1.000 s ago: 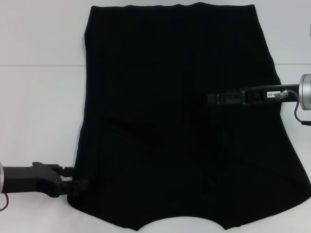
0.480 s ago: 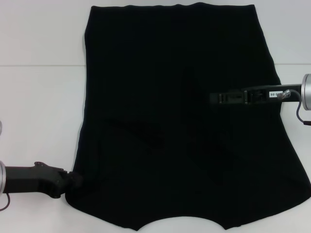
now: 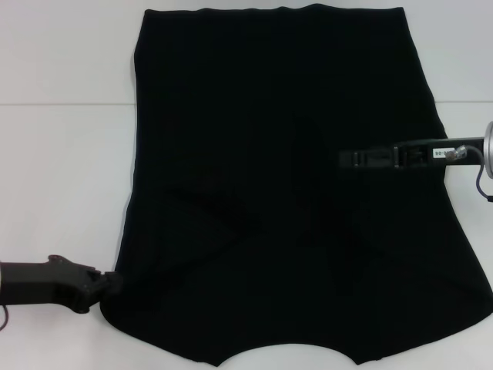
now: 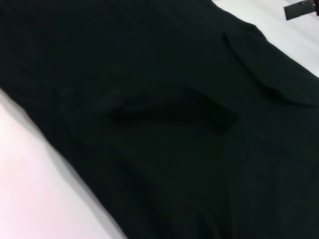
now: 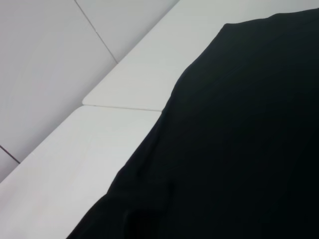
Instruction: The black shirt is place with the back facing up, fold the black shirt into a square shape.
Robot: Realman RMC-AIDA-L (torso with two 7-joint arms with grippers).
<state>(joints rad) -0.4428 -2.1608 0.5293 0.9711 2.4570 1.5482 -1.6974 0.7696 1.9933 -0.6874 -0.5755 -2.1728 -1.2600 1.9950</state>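
Head view: black shirt (image 3: 285,185) spread flat on white table (image 3: 62,154), plain side up, creases near centre. Left gripper (image 3: 108,284) at lower left hem edge; fingers almost shut, closing on it. Right gripper (image 3: 350,158) over shirt's right half; finger opening indiscernible.

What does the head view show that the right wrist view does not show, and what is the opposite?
Only the head view shows both arms: the left gripper at the near left edge of the black shirt, and the right gripper over the shirt's right half. Only the right wrist view shows the grey tiled floor beyond the white table. Both show the shirt lying spread on the table.
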